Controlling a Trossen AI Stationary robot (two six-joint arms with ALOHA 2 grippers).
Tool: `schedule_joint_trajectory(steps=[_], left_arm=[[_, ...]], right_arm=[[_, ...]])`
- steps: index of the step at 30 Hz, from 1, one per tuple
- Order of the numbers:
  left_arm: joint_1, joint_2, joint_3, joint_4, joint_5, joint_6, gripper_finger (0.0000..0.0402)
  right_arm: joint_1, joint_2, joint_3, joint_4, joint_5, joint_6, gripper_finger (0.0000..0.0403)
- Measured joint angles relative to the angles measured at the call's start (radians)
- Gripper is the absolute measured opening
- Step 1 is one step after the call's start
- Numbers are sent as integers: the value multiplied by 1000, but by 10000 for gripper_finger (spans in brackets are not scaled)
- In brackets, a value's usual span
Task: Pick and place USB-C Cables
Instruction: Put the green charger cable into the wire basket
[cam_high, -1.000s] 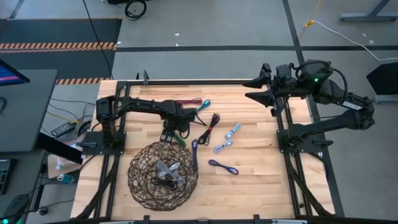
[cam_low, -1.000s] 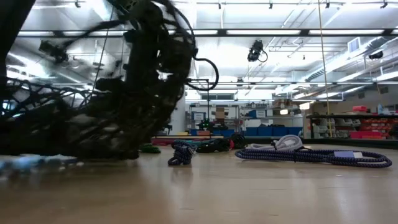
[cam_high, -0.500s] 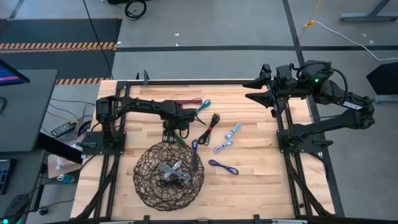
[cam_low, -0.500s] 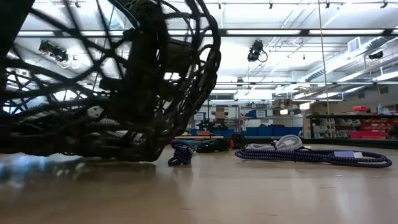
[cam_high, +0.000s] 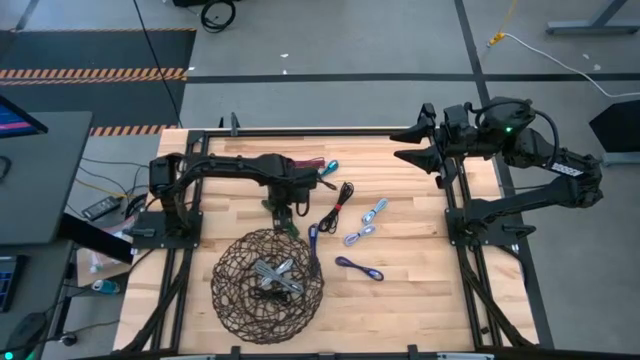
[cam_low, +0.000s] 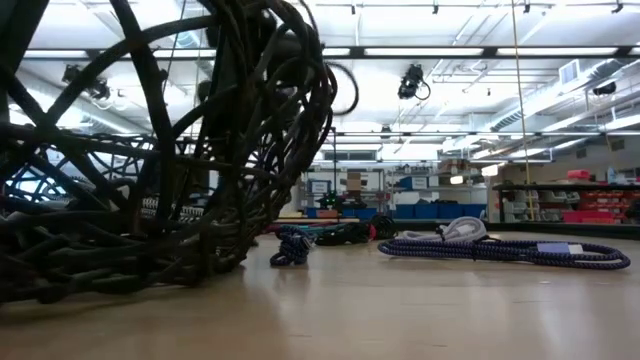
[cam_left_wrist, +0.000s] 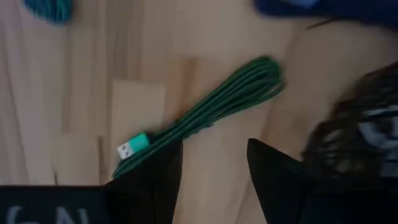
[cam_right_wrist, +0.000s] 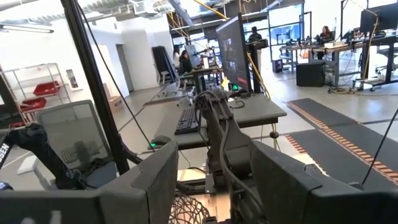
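Left arm reaches from its mount across the table's far-left half. The left gripper (cam_high: 281, 213) hangs just above the green cable (cam_left_wrist: 205, 113), which lies flat on the table (cam_high: 420, 290) just beyond the basket's far rim. In the left wrist view the fingers (cam_left_wrist: 152, 177) stand moderately apart with nothing between them; one tip overlaps the cable's connector end, and the bundle runs off at a slant.

The basket (cam_high: 266, 284) sits at the near left. Grey cables (cam_high: 272, 272) already lie inside it.

Further right, cables not yet placed:
- maroon cable (cam_high: 300, 163) and teal cable (cam_high: 328, 168), near the far edge, beside the arm;
- black cable (cam_high: 338, 199), mid-table;
- dark blue cable (cam_high: 313, 240), touching the basket's right rim;
- two light cables (cam_high: 366, 222), mid-table;
- purple cable (cam_high: 359, 268), nearer.

The right gripper (cam_high: 418, 143) is parked at the far right, raised, facing the room. Its fingers are apart and empty.

Judgement: the step in hand is the grasp of the green cable. To do it well:
- centre the fingers over the bundle's middle, not the connector end;
- turn the wrist so the fingers close across the strands;
- descend until the tips meet the wood, so that the whole bundle is gathered;
- lift clear of the basket rim before moving over it.
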Motion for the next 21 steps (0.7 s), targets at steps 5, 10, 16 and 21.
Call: schedule_joint_trajectory(steps=[5, 10, 16, 21], left_arm=[[0, 0, 43, -75, 5, 173, 187], [0, 0, 43, -192, 5, 387, 187], [23, 0, 43, -201, -31, 480, 170], [64, 0, 43, -182, -36, 483, 157]], right_arm=[[0, 0, 0, -12, 0, 7, 204], [0, 0, 0, -18, 0, 14, 204], [1, 0, 0, -19, -2, 14, 204], [1, 0, 0, -21, -2, 14, 204]])
